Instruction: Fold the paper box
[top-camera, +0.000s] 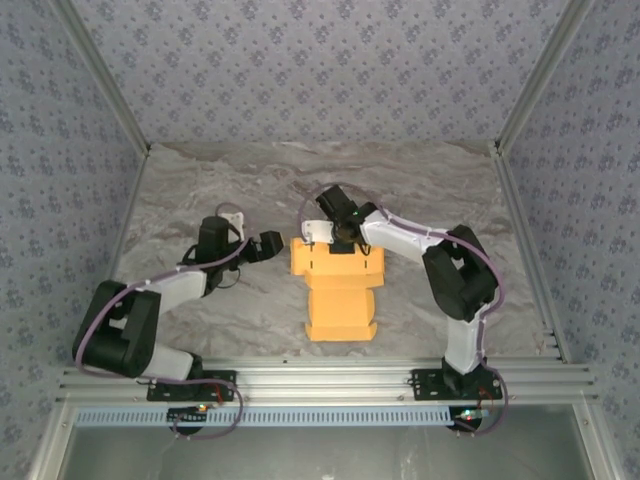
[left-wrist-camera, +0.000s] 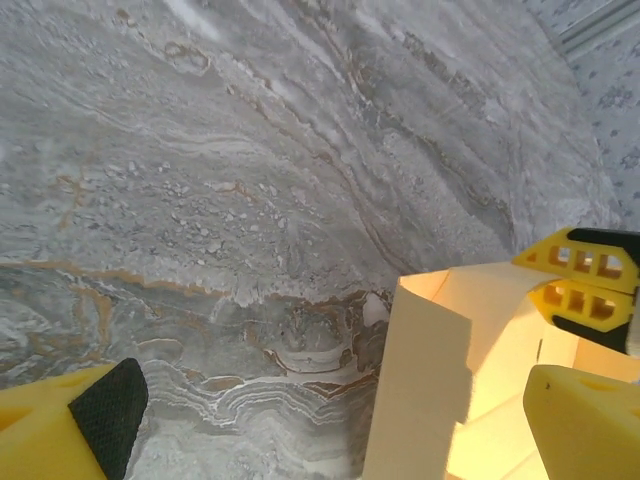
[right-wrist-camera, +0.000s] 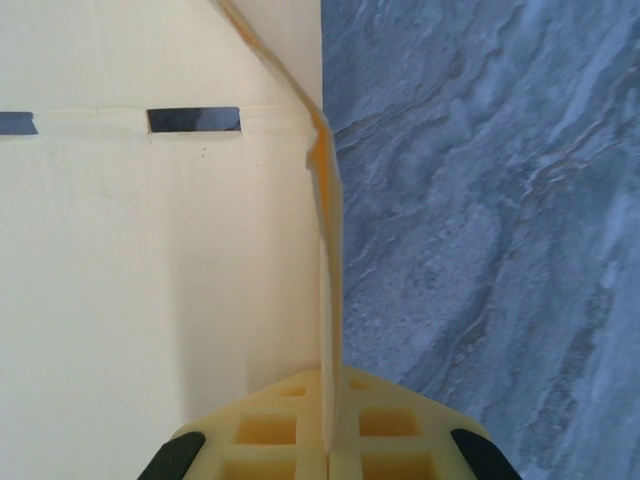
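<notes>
Fingers (right-wrist-camera: 270, 435) of the right gripper (top-camera: 342, 237): pressed together on a thin upright flap (right-wrist-camera: 325, 250) of the paper box (top-camera: 342, 285), with the card's edge running down between them. Fingers (left-wrist-camera: 585, 420) of the left gripper (top-camera: 268, 245): spread wide, with bare surface between them. One finger is close to the box's raised left side; whether it touches cannot be told.

Table (top-camera: 200, 190): grey marbled top, bearing the box at its middle.

Right arm (top-camera: 455, 275): reaches from the near right inward to the box's far end.

Left arm (top-camera: 150, 295): reaches from the near left, its gripper pointing at the box's left side and just apart from it in the top view.

Paper box: yellow-orange card, part folded, lying between the two grippers with its long axis running near to far. The far portion is wider, with notched sides; the near portion is narrower. Its left wall stands up off the table in the left wrist view.

Slots (right-wrist-camera: 193, 120): two narrow dark cuts in a row along a crease of the flat panel, beside the held flap.
</notes>
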